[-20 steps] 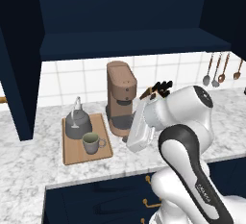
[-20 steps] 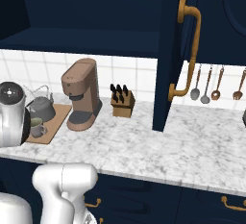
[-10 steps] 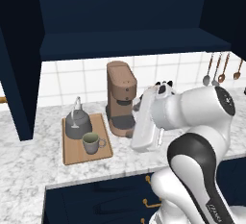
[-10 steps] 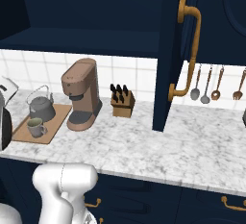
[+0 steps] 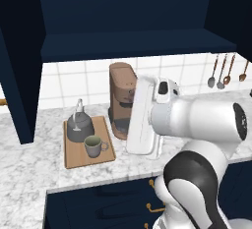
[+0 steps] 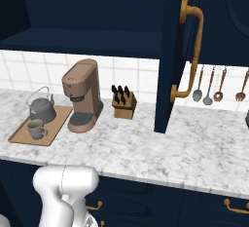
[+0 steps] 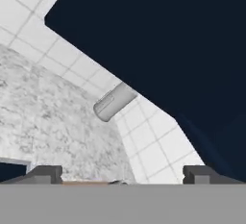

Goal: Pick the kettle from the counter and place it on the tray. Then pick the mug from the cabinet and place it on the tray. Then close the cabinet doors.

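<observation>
The dark grey kettle [image 5: 78, 126] [image 6: 41, 110] and the grey-beige mug [image 5: 93, 145] [image 6: 35, 128] both stand on the wooden tray [image 5: 76, 157] [image 6: 18, 136], on the left of the marble counter [image 6: 146, 148]. The navy cabinet [image 5: 133, 41] is open, with a bare dark shelf. Its left door [image 5: 19, 75] and its right door [image 6: 170, 55], which has a brass handle, stand out wide. My white hand [image 5: 143, 117] hangs in front of the coffee machine, right of the tray. The gripper [image 7: 122, 175] is open and holds nothing.
A tall brown coffee machine [image 5: 120, 100] [image 6: 82, 94] stands just right of the tray, then a small knife block [image 6: 123, 105]. Utensils [image 6: 209, 85] hang on the tiled wall at the right. In the hand view a short grey cylinder [image 7: 113, 103] juts out beneath the navy cabinet.
The arm has swung upward, leaving the left edge of the right base view. The hand has shifted only a little. Kettle and mug stay on the tray, and the gripper stays open.
</observation>
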Available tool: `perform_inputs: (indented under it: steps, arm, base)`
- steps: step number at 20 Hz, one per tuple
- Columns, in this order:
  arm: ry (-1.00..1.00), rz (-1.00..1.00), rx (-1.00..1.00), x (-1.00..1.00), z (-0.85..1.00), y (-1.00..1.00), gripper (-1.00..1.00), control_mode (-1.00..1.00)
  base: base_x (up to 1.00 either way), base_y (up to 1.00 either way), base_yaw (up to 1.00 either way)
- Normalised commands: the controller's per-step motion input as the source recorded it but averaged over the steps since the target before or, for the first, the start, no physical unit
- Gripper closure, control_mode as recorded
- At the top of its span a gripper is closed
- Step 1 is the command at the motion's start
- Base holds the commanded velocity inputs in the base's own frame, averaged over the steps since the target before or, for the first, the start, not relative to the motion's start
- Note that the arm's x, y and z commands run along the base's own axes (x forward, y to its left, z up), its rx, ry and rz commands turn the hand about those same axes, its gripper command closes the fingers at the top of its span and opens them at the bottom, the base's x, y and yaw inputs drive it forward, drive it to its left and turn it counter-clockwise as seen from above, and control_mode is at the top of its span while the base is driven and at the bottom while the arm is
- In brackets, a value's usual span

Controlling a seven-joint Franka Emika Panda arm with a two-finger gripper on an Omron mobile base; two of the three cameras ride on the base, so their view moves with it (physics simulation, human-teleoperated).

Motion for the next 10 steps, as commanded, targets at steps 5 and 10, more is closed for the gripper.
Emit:
perform_inputs:
  steps: [5,10]
  arm:
    - [-0.23,0.26,0.0,-0.18,0.28,0.39,-1.0,-1.0]
    - [-0.14,0.24,0.0,-0.12,0.06,0.34,-1.0,-1.0]
  base:
    - [0.0,0.0,0.0]
    - [0.0,0.0,0.0]
